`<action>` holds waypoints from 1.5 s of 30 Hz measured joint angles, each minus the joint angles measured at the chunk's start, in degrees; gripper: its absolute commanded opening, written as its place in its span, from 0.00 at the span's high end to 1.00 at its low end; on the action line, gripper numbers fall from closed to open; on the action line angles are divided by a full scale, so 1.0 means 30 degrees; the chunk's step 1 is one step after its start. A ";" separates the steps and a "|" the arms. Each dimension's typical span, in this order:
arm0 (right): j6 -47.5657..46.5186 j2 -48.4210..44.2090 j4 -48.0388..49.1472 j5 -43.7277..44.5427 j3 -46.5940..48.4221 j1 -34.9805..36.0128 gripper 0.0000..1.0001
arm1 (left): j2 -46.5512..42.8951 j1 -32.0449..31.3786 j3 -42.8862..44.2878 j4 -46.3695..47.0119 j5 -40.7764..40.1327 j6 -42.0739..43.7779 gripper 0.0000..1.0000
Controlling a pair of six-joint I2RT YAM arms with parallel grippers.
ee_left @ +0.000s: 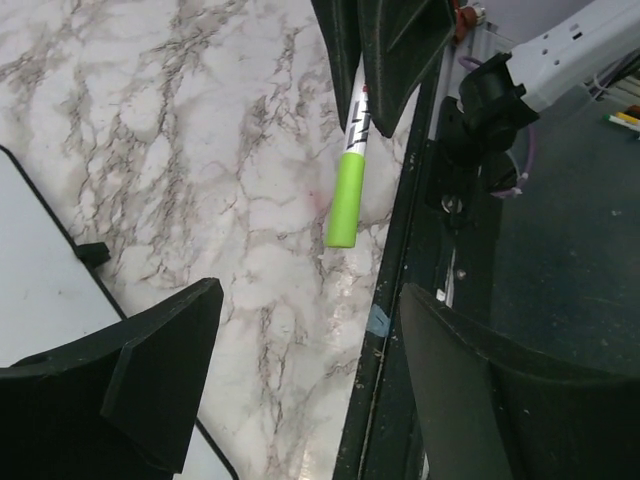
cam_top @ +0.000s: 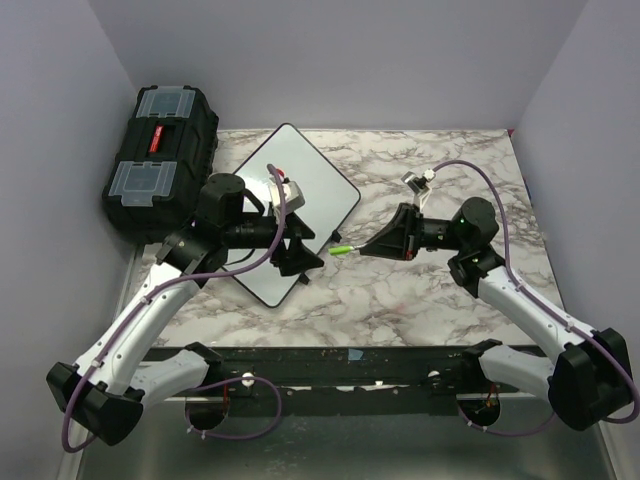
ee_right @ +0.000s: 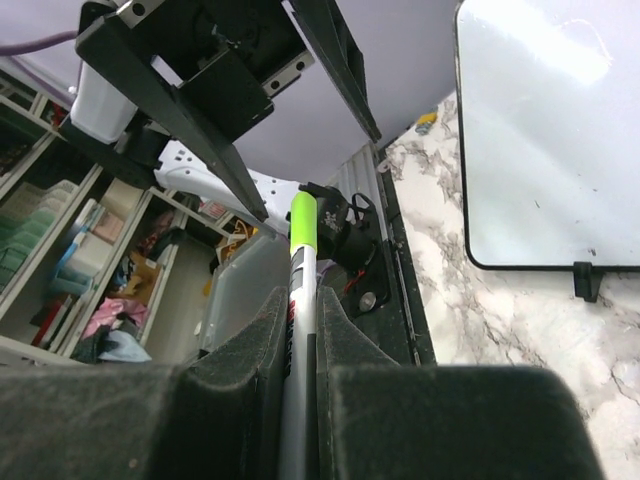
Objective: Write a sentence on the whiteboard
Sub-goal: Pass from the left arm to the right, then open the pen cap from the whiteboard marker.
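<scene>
The whiteboard (cam_top: 290, 195) lies turned like a diamond on the marble table, and its surface is blank: no green sentence shows on it. It also shows in the left wrist view (ee_left: 40, 290) and the right wrist view (ee_right: 550, 130). My right gripper (cam_top: 375, 247) is shut on a marker with a green cap (cam_top: 343, 250), held level above the table with the cap towards the left gripper. The marker shows in both wrist views (ee_left: 345, 200) (ee_right: 303, 250). My left gripper (cam_top: 300, 255) is open and empty over the board's near right edge, its jaws facing the cap with a small gap.
A black toolbox (cam_top: 160, 160) with clear lid compartments stands at the far left, beside the board. A small black clip (ee_right: 585, 280) sits on the board's edge. The table's dark front rail (ee_left: 385, 300) runs below the grippers. Purple walls enclose the table.
</scene>
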 measured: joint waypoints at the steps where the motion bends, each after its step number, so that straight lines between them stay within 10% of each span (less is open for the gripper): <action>1: 0.0087 -0.0029 0.0117 -0.0066 -0.0007 0.0000 0.99 | 0.0036 0.0000 -0.0007 0.0080 0.0262 -0.0058 0.28; 19: 0.0867 -0.0066 0.1224 -0.0408 -0.0066 0.0000 0.99 | 0.0663 0.0000 -0.1311 0.2361 0.1953 -0.1938 0.47; 45: 0.1275 0.0306 0.1945 -0.0648 -0.0379 0.0000 0.99 | 0.1960 -0.1297 -0.0743 0.3308 0.2106 -0.2404 0.44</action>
